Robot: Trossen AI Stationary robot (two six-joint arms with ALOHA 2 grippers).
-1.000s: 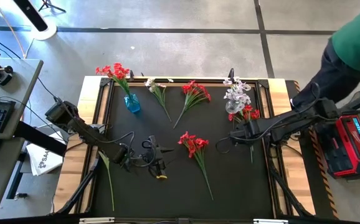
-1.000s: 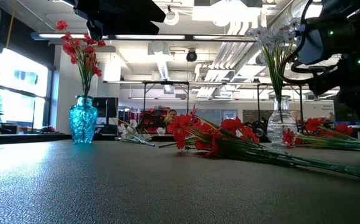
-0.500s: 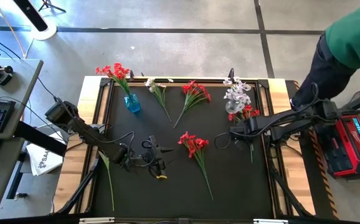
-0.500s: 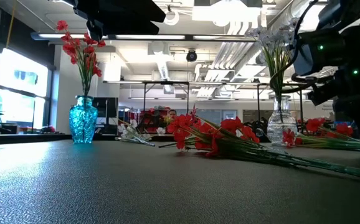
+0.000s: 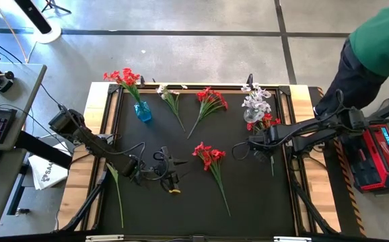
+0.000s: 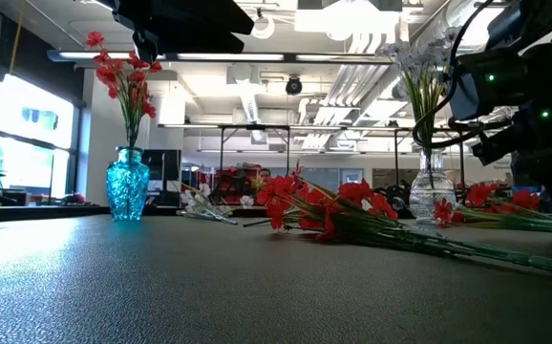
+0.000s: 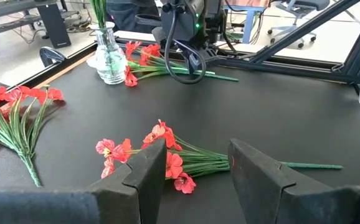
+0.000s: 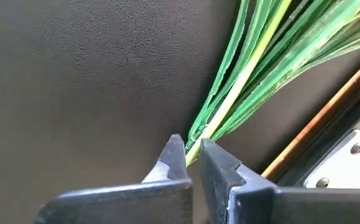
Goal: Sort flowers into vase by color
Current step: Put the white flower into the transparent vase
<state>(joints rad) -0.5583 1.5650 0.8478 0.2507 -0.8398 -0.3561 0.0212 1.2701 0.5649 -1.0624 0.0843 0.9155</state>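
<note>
Since a second ago: right gripper (image 8: 191,163) moved slightly toward the clear vase (image 5: 254,109) and closed; fingers (image 8: 167,163) now pinched on the green stem of the red sprig (image 5: 268,124) lying at the right side of the mat, near that vase. Everything else unchanged.

Gripped sprig: long axis far-to-near, blossoms at the far end by the clear vase base, bare stem end pointing near.

Left gripper (image 7: 192,171): over near-left of mat, fingers part-way apart, holding nothing.

Centre red sprig (image 5: 208,158): flat on mat, blossoms far-left, stem running near-right. Second red sprig (image 5: 209,104) and white sprig (image 5: 171,96) flat at far edge, blossoms far. Blue vase (image 5: 142,111) far-left with red flowers (image 5: 123,77); clear vase with pale ones.
</note>
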